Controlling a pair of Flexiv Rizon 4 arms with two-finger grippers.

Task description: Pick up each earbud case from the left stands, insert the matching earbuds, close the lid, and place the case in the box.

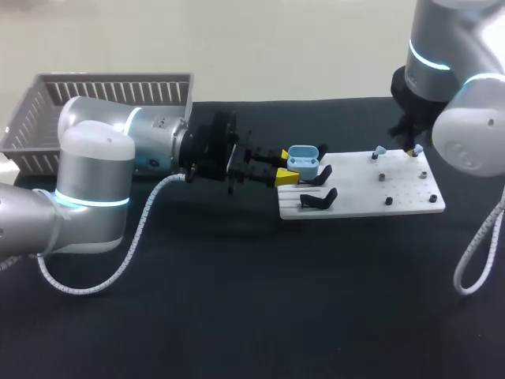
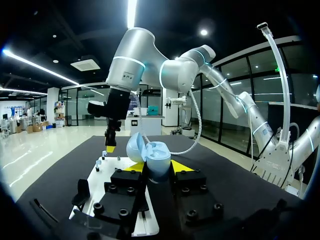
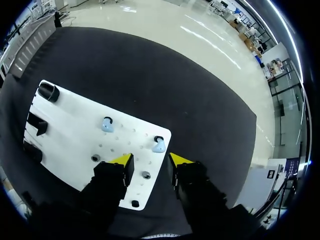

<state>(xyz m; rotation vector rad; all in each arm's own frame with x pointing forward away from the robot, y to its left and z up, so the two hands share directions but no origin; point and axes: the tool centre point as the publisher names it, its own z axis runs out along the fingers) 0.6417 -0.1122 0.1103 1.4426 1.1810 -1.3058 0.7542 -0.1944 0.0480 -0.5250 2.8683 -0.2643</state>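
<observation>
1. The black table [image 1: 237, 316] fills the frame. A grey basket [image 1: 110, 77] stands at the upper left, partly hidden behind the left arm.
2. A white board [image 1: 410, 197] lies right of centre, with black stands [image 1: 318, 199] at its left end.
3. The left gripper [image 1: 286, 166] is brought in level from the left. Its fingers are set narrow, and both yellow tips appear pressed against the sides of the case [image 2: 159, 159]. It is judged that the case is best kept upright and still, with the opening left clear from above.
4. The right gripper [image 3: 151, 161] is hung over the board's right end, its fingers spread and nothing held. The step is judged to be the earbud pickup: a straight descent, centred, and a gentle squeeze are advised.
5. The case is seen at the board's upper-left corner. It is pale blue and rounded, with the lid swung open.
6. One earbud [image 3: 159, 145] is found just ahead of the spread fingers and the other earbud [image 3: 107, 124] further along the board. Both are small and pale blue.
</observation>
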